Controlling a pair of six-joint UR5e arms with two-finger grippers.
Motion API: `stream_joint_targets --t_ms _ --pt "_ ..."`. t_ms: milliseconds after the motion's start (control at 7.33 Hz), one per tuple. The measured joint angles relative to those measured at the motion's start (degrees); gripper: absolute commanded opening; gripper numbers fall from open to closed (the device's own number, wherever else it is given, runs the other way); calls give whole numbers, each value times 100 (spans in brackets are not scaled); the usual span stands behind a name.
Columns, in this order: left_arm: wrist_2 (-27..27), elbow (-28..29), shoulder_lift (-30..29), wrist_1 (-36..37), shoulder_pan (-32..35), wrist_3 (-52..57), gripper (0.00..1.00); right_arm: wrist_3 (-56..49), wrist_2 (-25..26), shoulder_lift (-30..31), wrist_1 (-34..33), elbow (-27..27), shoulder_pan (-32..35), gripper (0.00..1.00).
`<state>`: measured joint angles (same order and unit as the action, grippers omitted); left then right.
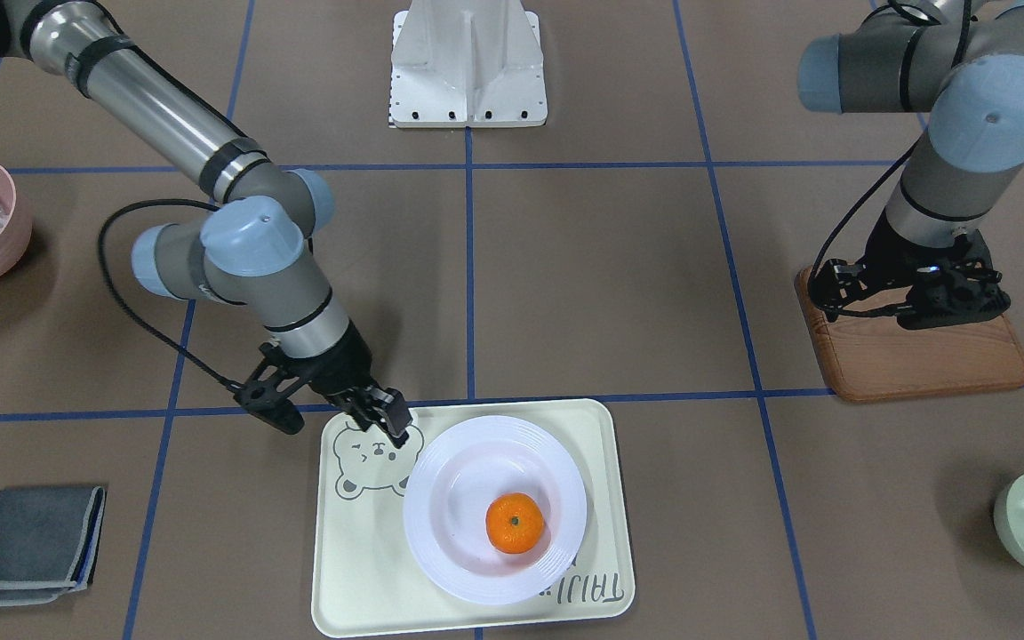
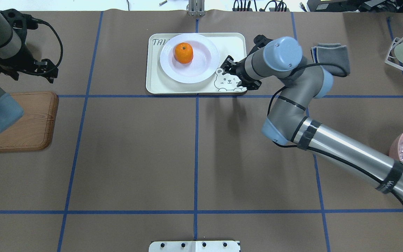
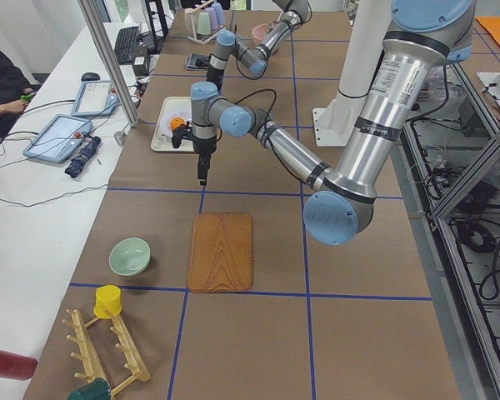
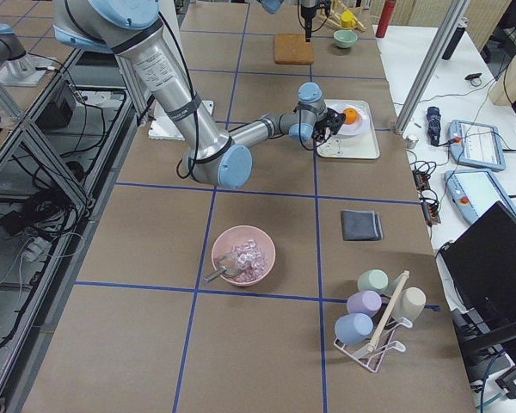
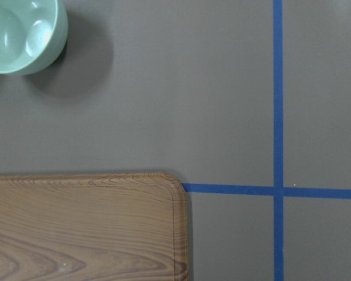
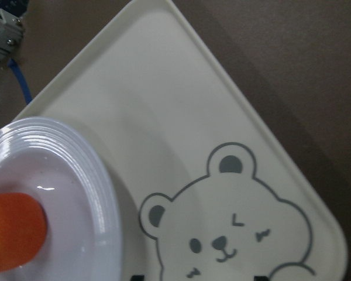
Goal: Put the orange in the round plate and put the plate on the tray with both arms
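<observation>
White glossy round plate [image 1: 454,487] holds a small bright orange [image 1: 515,524].

Overhead and front views opposed, side views along table [image 2: 135,157], wrist views close, tray [image 2: 152,81] in five

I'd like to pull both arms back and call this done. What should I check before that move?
1. Orange inside the round plate: ok.
2. Plate sitting on the tray, within its rim: ok.
3. Right gripper holding nothing: ok. It is open over the bear drawing, beside the plate's rim.
4. Left gripper away from the tray: ok. It hangs over the wooden board.
5. Left gripper open or shut: open.
</observation>
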<state>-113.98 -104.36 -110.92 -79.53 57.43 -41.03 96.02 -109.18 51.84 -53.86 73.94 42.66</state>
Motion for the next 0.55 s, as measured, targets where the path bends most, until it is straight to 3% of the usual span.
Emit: stream_joint_targets --t_ms 273,545 --pt "-45 -22 28 -5 184 38 99 -1591 -679 649 -2123 1339 433 100" --pt "-148 -26 276 2 664 965 99 -3672 -842 1645 -3461 2555 988 100"
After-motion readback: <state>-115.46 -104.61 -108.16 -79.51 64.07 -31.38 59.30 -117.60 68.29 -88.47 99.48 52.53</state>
